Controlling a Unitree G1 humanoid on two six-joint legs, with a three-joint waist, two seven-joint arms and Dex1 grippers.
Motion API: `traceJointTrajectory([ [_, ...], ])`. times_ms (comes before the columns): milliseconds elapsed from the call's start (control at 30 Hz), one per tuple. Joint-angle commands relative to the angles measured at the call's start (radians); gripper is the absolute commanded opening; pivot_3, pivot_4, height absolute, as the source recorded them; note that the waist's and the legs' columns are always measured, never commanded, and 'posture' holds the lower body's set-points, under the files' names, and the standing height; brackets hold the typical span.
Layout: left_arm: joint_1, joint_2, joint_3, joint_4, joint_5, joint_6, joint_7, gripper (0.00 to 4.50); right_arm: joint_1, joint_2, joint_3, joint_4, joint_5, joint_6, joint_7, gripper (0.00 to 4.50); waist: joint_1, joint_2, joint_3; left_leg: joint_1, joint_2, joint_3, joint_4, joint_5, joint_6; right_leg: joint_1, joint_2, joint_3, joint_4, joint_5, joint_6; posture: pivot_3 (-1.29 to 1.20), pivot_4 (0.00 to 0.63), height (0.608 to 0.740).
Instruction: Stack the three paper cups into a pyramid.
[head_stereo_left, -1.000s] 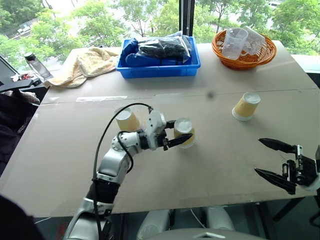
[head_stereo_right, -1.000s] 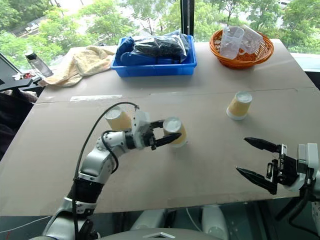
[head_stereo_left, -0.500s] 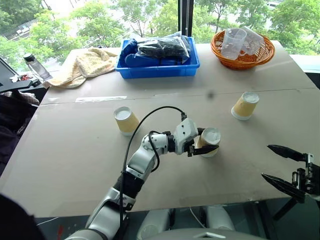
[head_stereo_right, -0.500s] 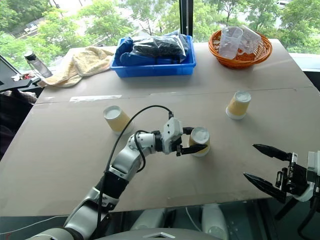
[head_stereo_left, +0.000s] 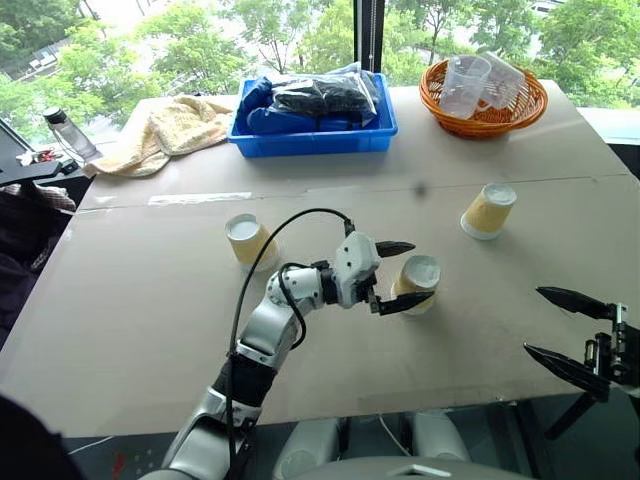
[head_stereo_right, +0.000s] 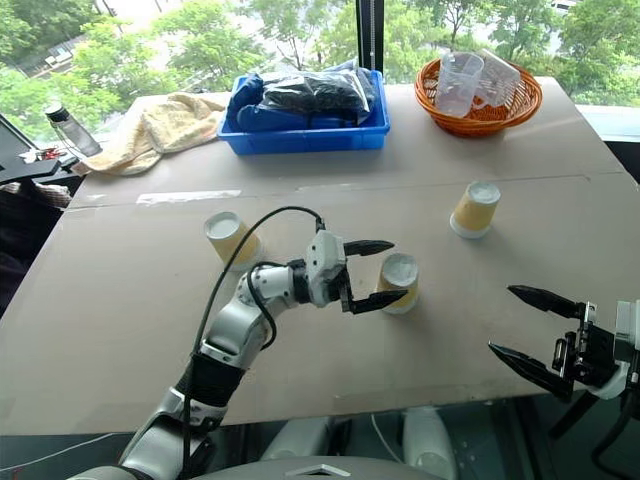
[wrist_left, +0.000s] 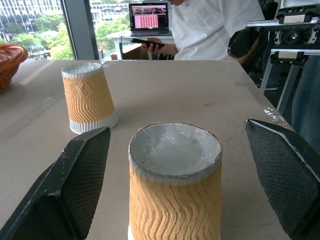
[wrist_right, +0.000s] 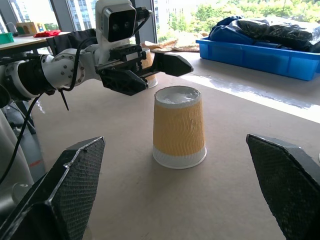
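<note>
Three yellow-tan paper cups stand upside down and apart on the brown table. One cup is at the left, one in the middle and one at the right. My left gripper is open, with a finger on either side of the middle cup and clear gaps between the pads and the cup wall. My right gripper is open and empty at the table's front right edge, pointing at the middle cup.
At the back of the table are a blue bin holding dark bags, an orange basket of clear plastic cups, a towel and a bottle. A person in white sits beyond the table by a laptop.
My left gripper carried a cup rightward from beside the left cup to mid-table, set it down and opened. The right gripper barely moved.
</note>
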Motion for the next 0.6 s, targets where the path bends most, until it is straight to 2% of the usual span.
traceJointTrajectory([
  [33,0.016,0.018,0.064,-0.147,-0.106,0.06,0.022,4.4,-0.014,0.004,0.004,0.0,0.003,-0.016,0.02,4.5,0.001,0.0,0.0,0.0,0.0,0.0,0.0,0.0,0.0,0.0,0.0,0.0,0.0,0.0,0.0,0.0,0.15,0.74],
  [133,0.031,0.021,0.158,-0.248,-0.202,0.111,0.093,4.4,-0.039,0.002,0.017,0.015,0.004,-0.013,0.029,4.5,0.002,-0.001,0.001,0.0,0.0,0.0,0.0,0.0,0.0,0.0,0.0,0.0,0.0,0.0,0.0,0.0,0.15,0.74],
  [200,0.038,0.024,0.224,-0.28,-0.188,0.115,0.185,4.4,-0.065,-0.002,0.029,0.023,0.008,-0.007,0.036,4.5,0.002,-0.001,0.0,0.0,0.0,0.0,0.0,0.0,0.0,0.001,0.0,-0.001,0.0,0.0,0.0,0.0,0.15,0.74],
  [367,0.174,-0.002,0.393,-0.36,0.004,0.056,0.501,4.4,-0.197,0.018,0.061,0.019,0.085,0.052,-0.006,4.5,-0.008,-0.001,0.001,0.002,0.0,0.001,0.0,0.0,0.0,0.0,0.001,0.001,0.0,0.0,0.0,0.0,0.15,0.74],
  [600,0.399,-0.031,0.42,-0.402,0.183,-0.02,0.665,4.4,-0.313,0.029,0.099,0.045,0.108,0.102,-0.006,4.5,0.028,-0.004,0.002,0.0,-0.001,-0.001,0.0,0.0,0.0,0.0,0.0,0.0,-0.002,0.0,0.0,0.0,0.15,0.74],
])
